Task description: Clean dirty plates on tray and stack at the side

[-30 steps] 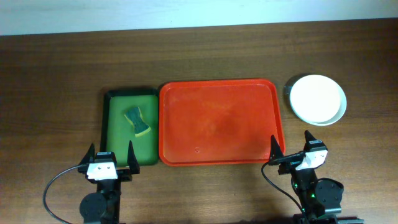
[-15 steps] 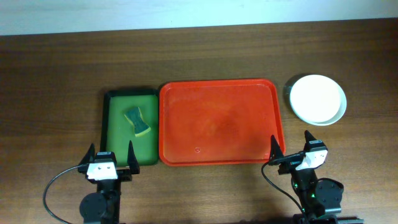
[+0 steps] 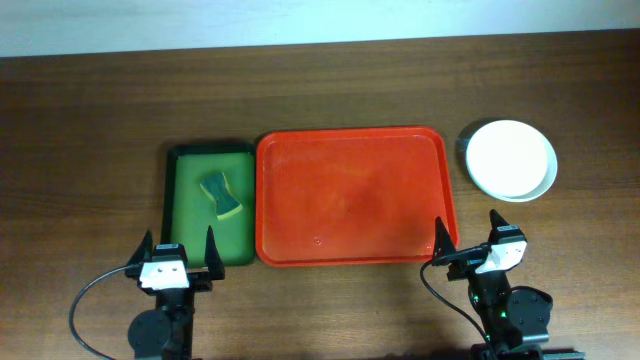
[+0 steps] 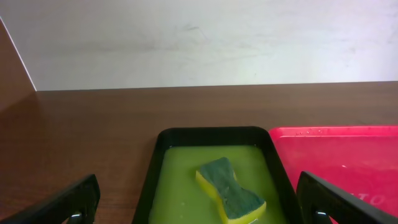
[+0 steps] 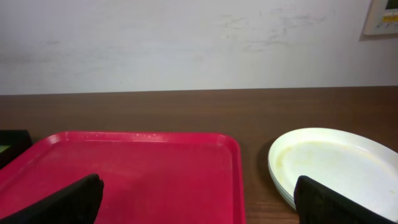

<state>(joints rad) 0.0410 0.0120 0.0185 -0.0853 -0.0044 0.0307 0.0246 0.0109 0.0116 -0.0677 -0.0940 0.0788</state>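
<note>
The red tray lies mid-table with nothing on it; it also shows in the right wrist view and the left wrist view. The plates stand stacked on the table right of the tray, the cream-white one on top, also in the right wrist view, with a faint yellowish smear. The lower plates show only as thin edges. My left gripper is open and empty at the front edge, before the green tray. My right gripper is open and empty at the red tray's front right corner.
A narrow green tray with a black rim lies left of the red tray and holds a green and yellow sponge, also in the left wrist view. A pale wall stands behind the table.
</note>
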